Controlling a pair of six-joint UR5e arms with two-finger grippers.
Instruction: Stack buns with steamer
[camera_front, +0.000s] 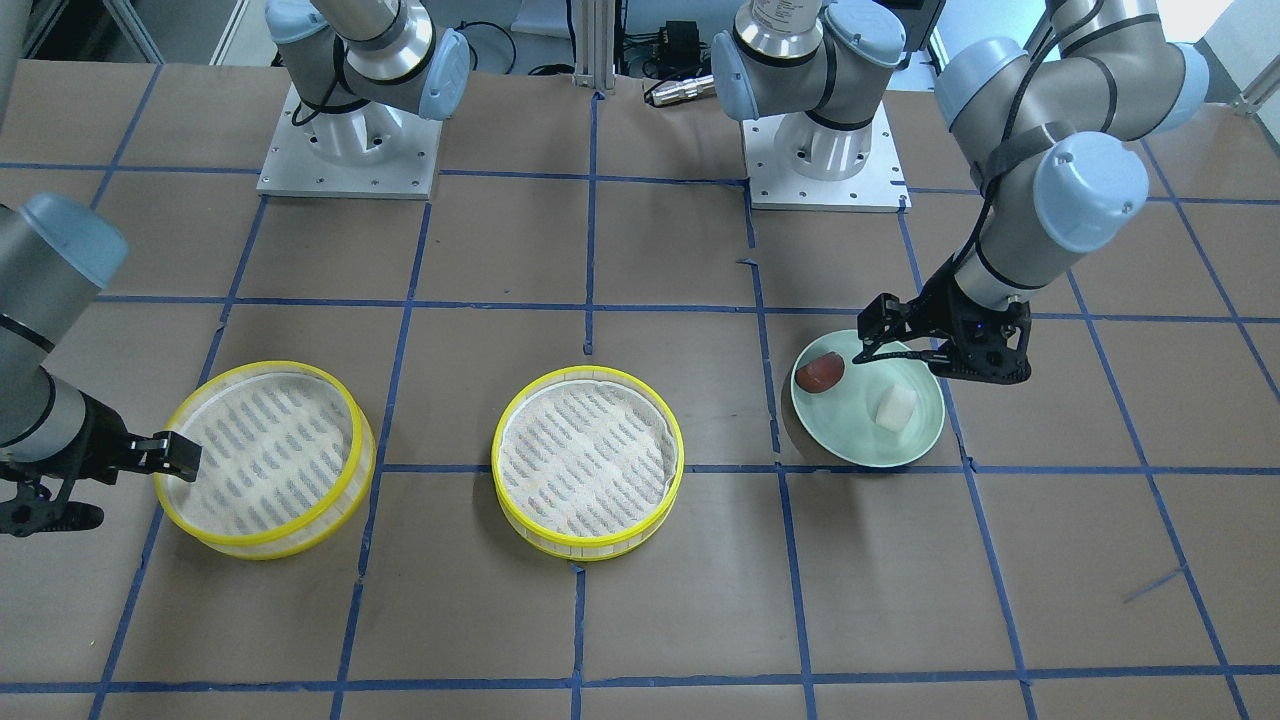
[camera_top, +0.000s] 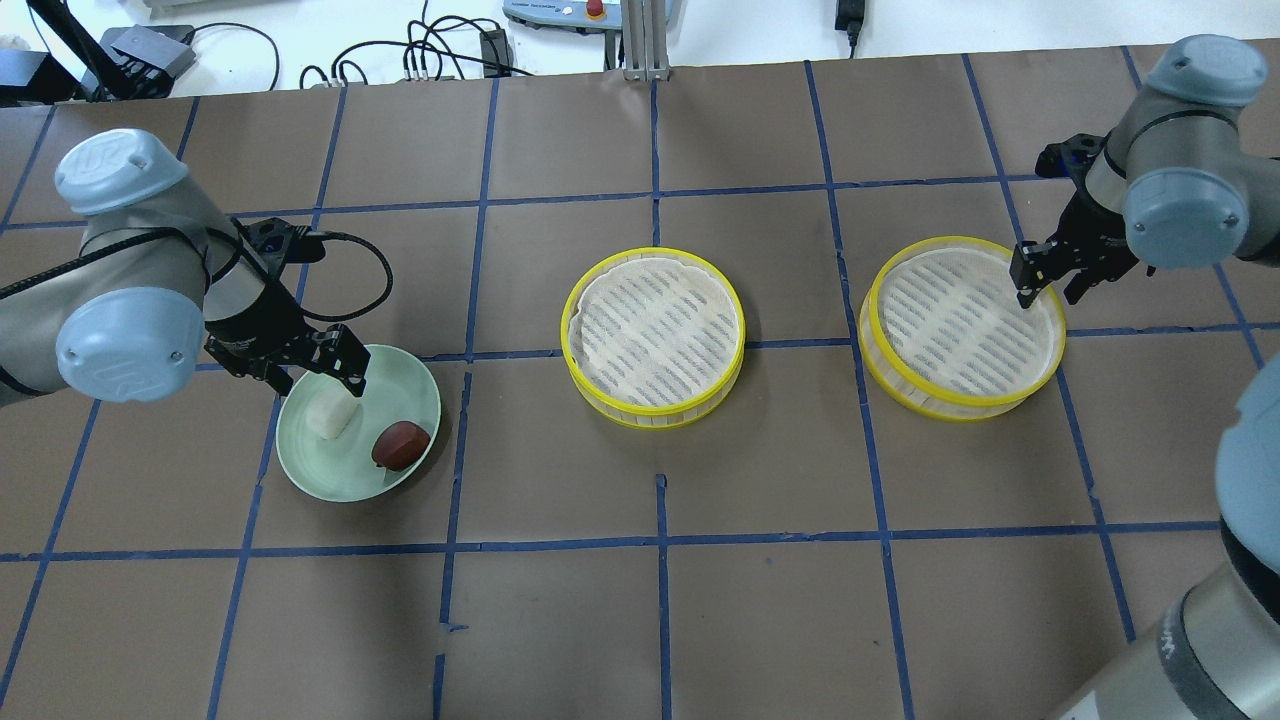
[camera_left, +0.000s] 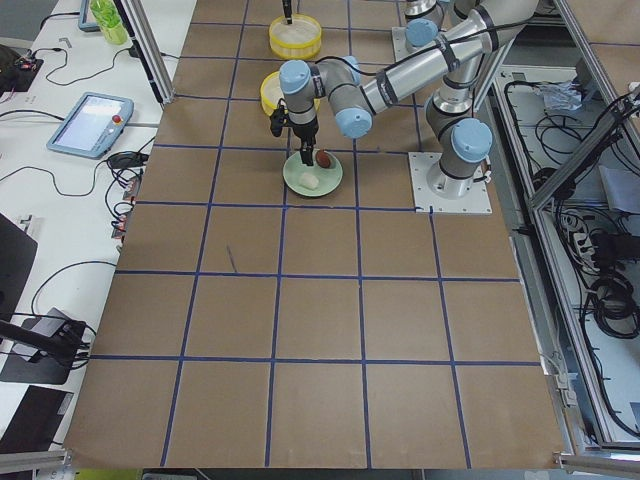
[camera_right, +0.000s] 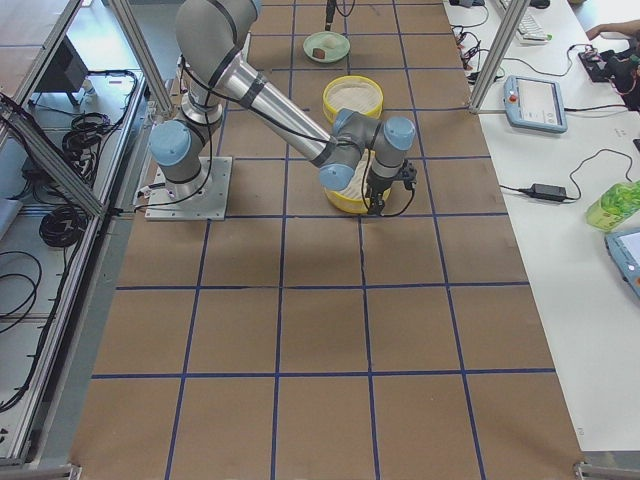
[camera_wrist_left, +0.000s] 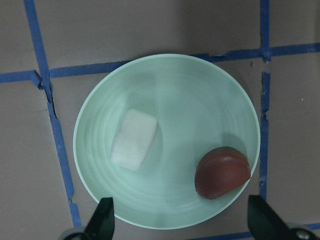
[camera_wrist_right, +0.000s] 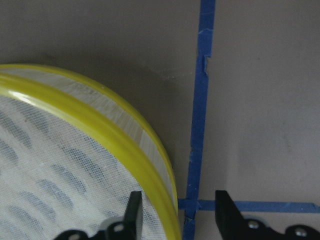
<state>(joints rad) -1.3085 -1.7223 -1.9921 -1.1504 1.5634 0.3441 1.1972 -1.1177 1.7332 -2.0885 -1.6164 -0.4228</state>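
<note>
A white blocky bun (camera_top: 333, 418) and a reddish-brown domed bun (camera_top: 401, 445) lie apart in a pale green plate (camera_top: 400, 370). My left gripper (camera_top: 313, 377) hovers open over the plate, empty. In the left wrist view the white bun (camera_wrist_left: 134, 139) and brown bun (camera_wrist_left: 222, 172) lie above my spread fingertips (camera_wrist_left: 105, 220). Two yellow-rimmed steamers stand empty, one in the middle (camera_top: 652, 335) and one to the right (camera_top: 962, 325). My right gripper (camera_top: 1050, 283) is open at the right steamer's edge, its fingers either side of the rim (camera_wrist_right: 100, 130).
Blue tape lines (camera_top: 660, 540) grid the brown table. Both arm bases (camera_front: 350, 150) stand at the robot's edge. Cables and boxes (camera_top: 150, 50) lie beyond the far edge. The front-facing view shows the plate (camera_front: 870, 450) on the right and the steamers (camera_front: 588, 460) middle and left.
</note>
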